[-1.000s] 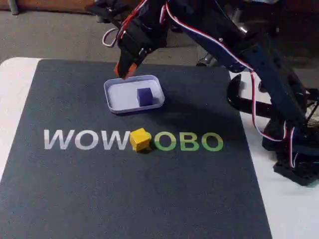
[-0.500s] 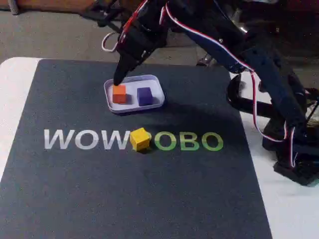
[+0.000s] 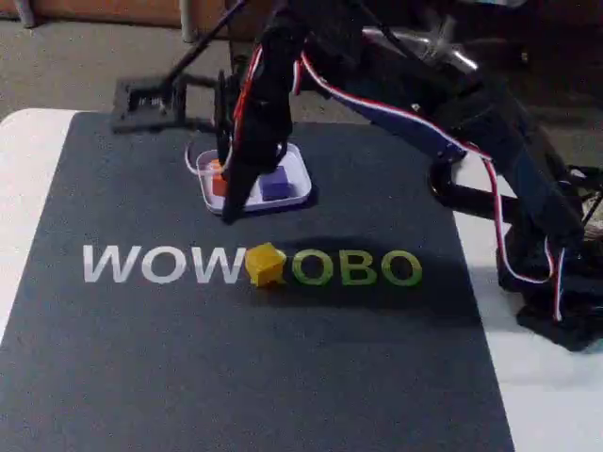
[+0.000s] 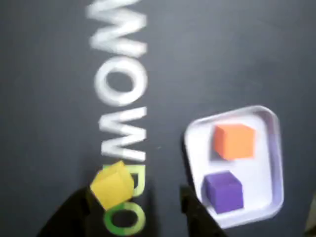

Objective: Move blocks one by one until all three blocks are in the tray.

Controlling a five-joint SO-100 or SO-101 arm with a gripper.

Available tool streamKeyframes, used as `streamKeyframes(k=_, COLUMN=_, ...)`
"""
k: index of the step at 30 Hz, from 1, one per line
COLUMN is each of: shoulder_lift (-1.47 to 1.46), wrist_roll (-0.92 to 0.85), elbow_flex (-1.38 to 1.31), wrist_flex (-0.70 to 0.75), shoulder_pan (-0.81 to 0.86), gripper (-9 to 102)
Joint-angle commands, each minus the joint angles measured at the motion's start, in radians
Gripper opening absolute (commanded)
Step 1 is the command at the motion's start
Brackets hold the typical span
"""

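Observation:
The pale tray [image 3: 300,174] sits at the back of the dark mat. In it lie the orange block [image 3: 217,175], partly hidden behind the arm, and the purple block [image 3: 274,183]. The yellow block [image 3: 265,265] rests on the mat's lettering in front of the tray. My gripper [image 3: 232,207] points down over the tray's front left edge. In the wrist view the gripper [image 4: 133,217] is open and holds nothing, its dark fingers [image 4: 197,217] apart at the bottom. The yellow block [image 4: 112,184] lies just ahead of them, and the tray [image 4: 196,129] with the orange block [image 4: 234,140] and purple block [image 4: 223,191] lies to the right.
White and green WOWROBO lettering [image 3: 160,265] crosses the dark mat [image 3: 236,367]. The arm's base [image 3: 565,311] stands on the white table at the right. The dark frame [image 3: 146,102] above the mat's back left area is part of my arm.
The orange block went from my gripper into the tray beside the purple one. Since then the gripper has swung from the tray's back left toward its front edge, nearer the yellow block.

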Motion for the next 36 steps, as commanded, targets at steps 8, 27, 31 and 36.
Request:
streamKeyframes(k=8, shoulder_lift=0.318, wrist_roll=-0.215, elbow_flex=0.396, wrist_flex=-0.003, shoulder_pan=-0.014, gripper=21)
streamKeyframes(k=27, shoulder_lift=0.541, wrist_roll=-0.327, elbow_flex=1.025, wrist_flex=-0.431, shoulder_pan=-0.014, gripper=22)
streamKeyframes(k=31, shoulder_lift=0.586, wrist_roll=-0.348, elbow_flex=1.129, wrist_flex=-0.485, shoulder_pan=-0.005, gripper=22)
streamKeyframes(k=36, shoulder_lift=0.575, wrist_roll=-0.356, elbow_flex=1.129, wrist_flex=-0.491, shoulder_pan=-0.015, gripper=22)
